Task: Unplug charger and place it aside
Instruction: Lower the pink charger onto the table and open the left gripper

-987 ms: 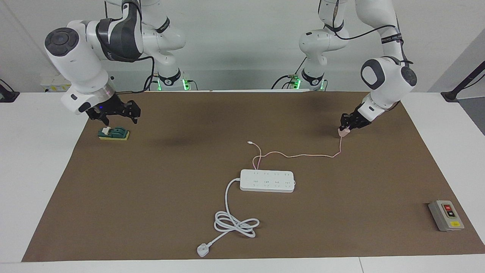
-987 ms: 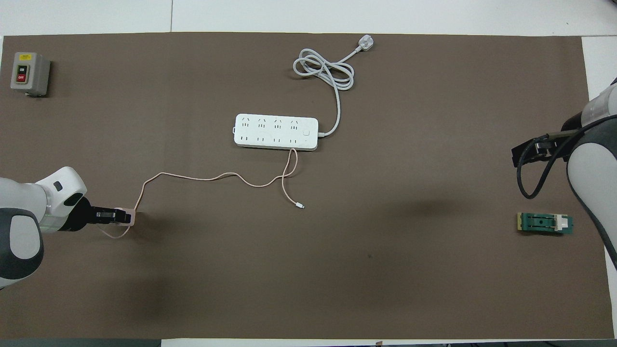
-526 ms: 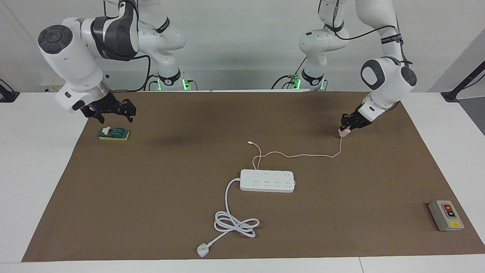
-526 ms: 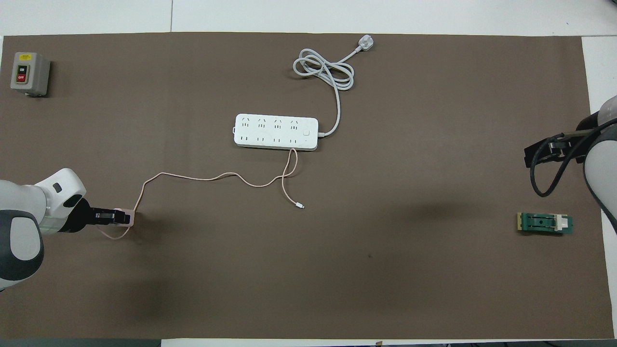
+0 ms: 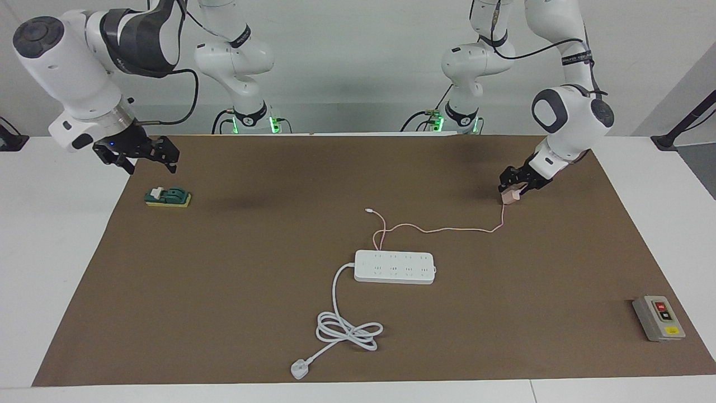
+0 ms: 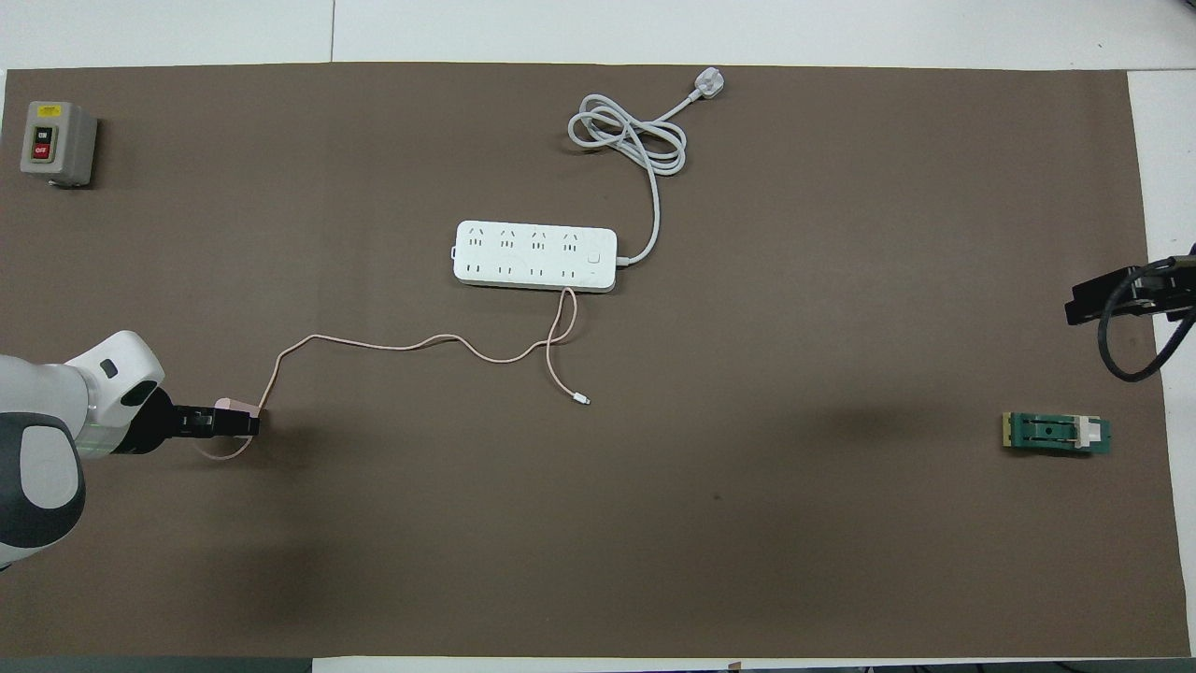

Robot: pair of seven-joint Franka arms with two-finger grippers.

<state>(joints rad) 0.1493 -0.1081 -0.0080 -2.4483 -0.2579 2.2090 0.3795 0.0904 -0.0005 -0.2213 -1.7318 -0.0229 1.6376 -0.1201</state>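
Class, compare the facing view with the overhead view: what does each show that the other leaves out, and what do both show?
Only the facing view shows the arms' bases, the back wall, and the right gripper whole, raised off the mat.

Only the overhead view shows the power strip squarely from above.

Both show the left gripper at the pink charger on the mat at the left arm's end, its cable trailing to the strip, the white plug, the switch box and the green block.
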